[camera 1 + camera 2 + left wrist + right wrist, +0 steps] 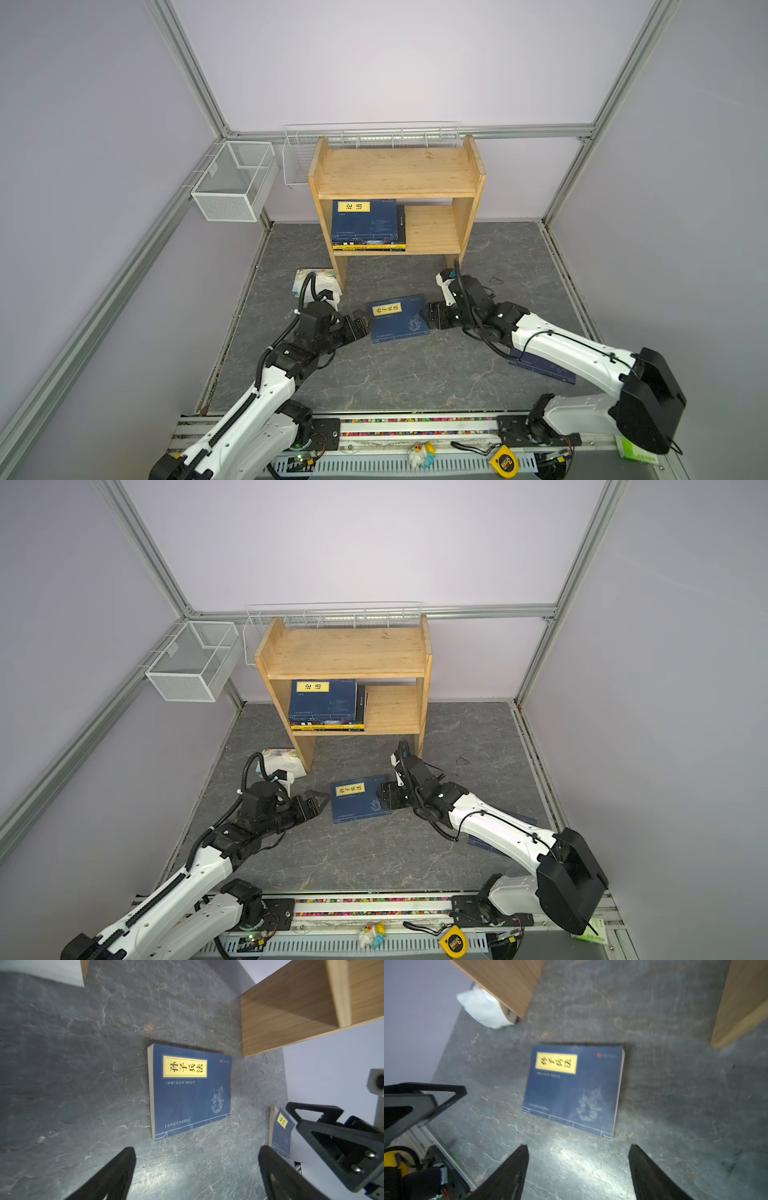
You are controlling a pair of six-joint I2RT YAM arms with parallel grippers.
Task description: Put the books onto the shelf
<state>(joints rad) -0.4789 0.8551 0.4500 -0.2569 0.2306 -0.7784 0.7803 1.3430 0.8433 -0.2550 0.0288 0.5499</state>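
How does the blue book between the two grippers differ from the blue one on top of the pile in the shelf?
The loose book lies on the table, skewed; the shelved book tops a stack on the lower board, squared to it. The loose book's label shows four characters, the shelved book's two. Both are navy with yellow labels.

Both top views are evenly and softly lit, rather bright. Behind the navy book (399, 318), the shelf (397, 174) shades its own lower board. In the left wrist view this book (190, 1093) is sharp. The shelf beyond it looks softer, and a small pale glare patch lies on the mat (62, 1064) just beside it. In the right wrist view the book (573, 1088) is smeared by motion blur and its label is hard to read. A larger, brighter glare lies on the mat beside it.
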